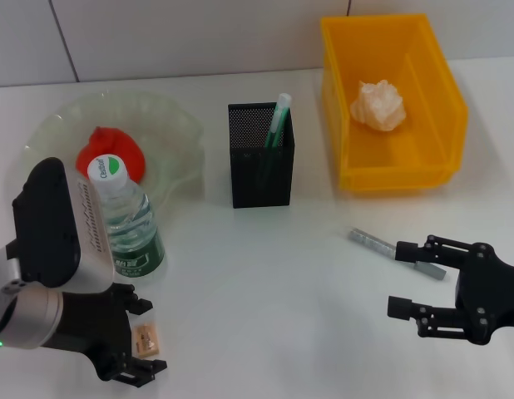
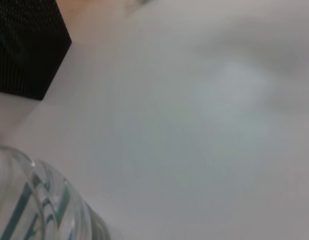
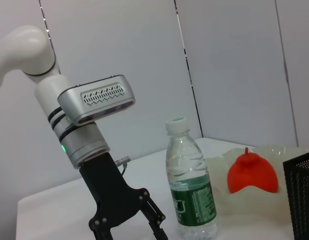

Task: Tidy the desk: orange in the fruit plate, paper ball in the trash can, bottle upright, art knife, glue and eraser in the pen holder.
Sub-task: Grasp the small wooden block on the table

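So my left claw (image 1: 137,339) is down low over the desk (image 1: 265,283), fingers spread apart with nothing pinched, and the eraser (image 1: 146,338) is lying flat right in the gap between them. Can't say for sure from the head view whether either finger is actually touching it, it just sits between the tips.

Just beyond that claw the bottle (image 1: 126,218) is standing upright with its cap on, close by my wrist housing. Past the bottle is the fruit plate (image 1: 170,116), and the orange (image 1: 112,152) is sitting inside it, partly hidden behind the bottle cap. My right wrist camera sees the same lineup from the side: left claw reaching down, bottle next to it, orange in the plate behind.

My right claw (image 1: 402,278) is hovering on the other side of the desk, well apart from the left one, jaws wide and empty. The art knife (image 1: 397,253), a grey stick, lies on the desk right at its upper finger, its middle tucked behind it, so I can't tell if they touch.

Further out between the two claws is the pen holder (image 1: 261,166), upright, with a green and white stick poking out of the top. Beyond my right claw is the trash can (image 1: 444,108) and the paper ball (image 1: 378,105) is lying on its floor
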Robot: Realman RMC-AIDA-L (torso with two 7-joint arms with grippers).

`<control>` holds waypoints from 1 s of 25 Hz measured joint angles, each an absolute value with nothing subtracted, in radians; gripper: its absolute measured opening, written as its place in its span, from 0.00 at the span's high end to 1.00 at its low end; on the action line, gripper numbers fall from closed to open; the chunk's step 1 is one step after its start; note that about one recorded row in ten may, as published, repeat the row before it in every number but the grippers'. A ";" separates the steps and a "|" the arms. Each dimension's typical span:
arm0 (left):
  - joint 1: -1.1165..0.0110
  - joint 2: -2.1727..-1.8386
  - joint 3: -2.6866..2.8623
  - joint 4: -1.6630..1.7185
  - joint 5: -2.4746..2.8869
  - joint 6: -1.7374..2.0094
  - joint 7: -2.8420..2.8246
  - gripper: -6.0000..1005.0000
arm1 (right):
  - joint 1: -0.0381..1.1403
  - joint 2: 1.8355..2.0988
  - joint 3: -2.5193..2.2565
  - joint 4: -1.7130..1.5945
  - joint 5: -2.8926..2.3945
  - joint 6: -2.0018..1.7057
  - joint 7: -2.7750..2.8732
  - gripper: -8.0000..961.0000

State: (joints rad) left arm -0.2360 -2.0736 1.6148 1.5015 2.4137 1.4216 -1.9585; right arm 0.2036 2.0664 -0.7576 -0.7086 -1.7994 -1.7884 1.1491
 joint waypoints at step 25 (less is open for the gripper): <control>-0.232 -2.074 1.653 1.489 2.442 1.385 -1.974 0.46 | 0.190 2.063 -0.758 -0.703 -1.801 -1.801 1.149 0.18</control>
